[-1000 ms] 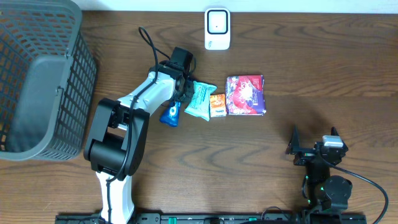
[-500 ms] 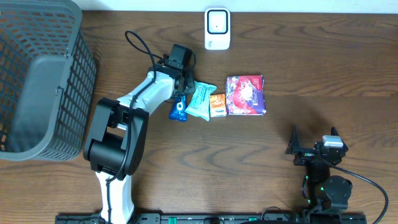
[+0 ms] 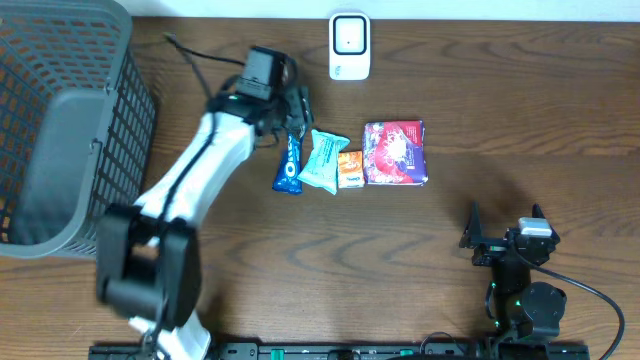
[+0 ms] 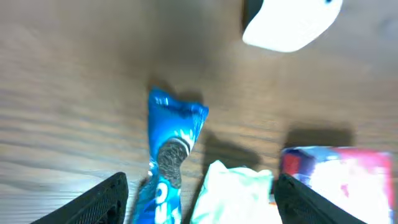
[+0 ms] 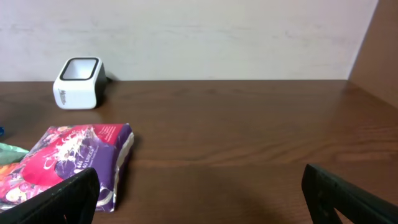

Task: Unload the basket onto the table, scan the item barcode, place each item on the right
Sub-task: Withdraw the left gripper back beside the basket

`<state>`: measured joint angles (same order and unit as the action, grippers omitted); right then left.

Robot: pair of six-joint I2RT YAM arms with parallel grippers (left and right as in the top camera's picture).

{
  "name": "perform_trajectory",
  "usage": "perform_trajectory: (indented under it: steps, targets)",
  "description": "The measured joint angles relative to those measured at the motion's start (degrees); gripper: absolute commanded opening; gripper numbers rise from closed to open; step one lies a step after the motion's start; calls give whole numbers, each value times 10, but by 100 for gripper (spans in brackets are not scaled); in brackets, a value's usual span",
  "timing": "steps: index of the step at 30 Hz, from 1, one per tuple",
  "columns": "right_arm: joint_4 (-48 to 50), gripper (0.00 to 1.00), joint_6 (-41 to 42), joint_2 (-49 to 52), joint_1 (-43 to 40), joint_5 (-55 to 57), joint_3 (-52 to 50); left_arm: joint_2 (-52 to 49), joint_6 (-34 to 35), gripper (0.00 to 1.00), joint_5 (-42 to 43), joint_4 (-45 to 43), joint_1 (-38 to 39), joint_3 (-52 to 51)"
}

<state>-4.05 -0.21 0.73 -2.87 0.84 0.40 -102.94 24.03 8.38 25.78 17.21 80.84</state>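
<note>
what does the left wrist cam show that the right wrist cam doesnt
Only left wrist: the open left gripper. Only right wrist: the wall and the open right gripper. Both: the scanner, the pink pack, and the oreo pack and the teal packet, which the right wrist view catches only at its edge.

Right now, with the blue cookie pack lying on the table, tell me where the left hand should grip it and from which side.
Come from above and pinch the blue cookie pack across its narrow width, near the crimped end toward the scanner. It lies flat, and the teal packet crowds its other end, so this end likely gives finger room.
</note>
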Motion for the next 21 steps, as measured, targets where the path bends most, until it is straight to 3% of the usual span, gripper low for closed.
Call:
perform_trajectory:
  steps: [10,18,21]
  targets:
    - [0,99,0,0,0,0,0,216,-53,77,-64,159,-73,13]
    - [0,99,0,0,0,0,0,261,-63,78,-120,213,-139,13]
    - [0,99,0,0,0,0,0,281,-65,95,-123,212,-142,13]
